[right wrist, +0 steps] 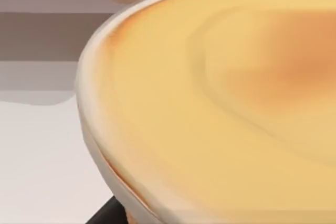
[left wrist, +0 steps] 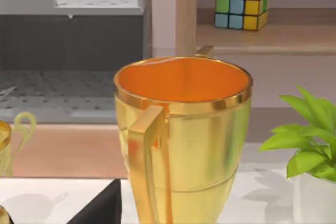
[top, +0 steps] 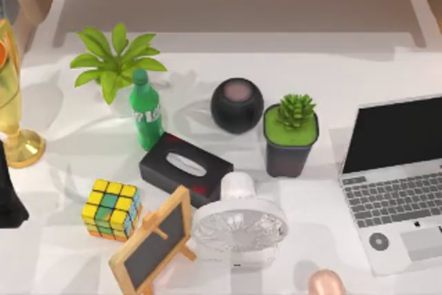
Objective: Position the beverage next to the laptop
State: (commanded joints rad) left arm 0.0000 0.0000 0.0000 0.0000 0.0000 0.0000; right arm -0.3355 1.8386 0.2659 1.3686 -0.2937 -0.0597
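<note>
The beverage [top: 146,110] is a small green bottle with a green cap and a white-and-green label. It stands upright left of centre, between a leafy plant [top: 114,60] and a black tissue box [top: 185,168]. The laptop [top: 397,184] lies open at the right edge, silver-grey with a black screen, far from the bottle. A black part of my left arm [top: 10,195] shows at the left edge, beside a tall golden cup [top: 12,101]. That golden cup [left wrist: 181,140] stands close in front of the left wrist camera.
Between bottle and laptop stand a black round speaker [top: 237,105], a potted succulent [top: 291,136] and a white fan [top: 239,224]. A colour cube [top: 112,209] and a small chalkboard [top: 153,240] sit at the front left. A yellow-orange rounded surface [right wrist: 220,103] lies close to the right wrist camera.
</note>
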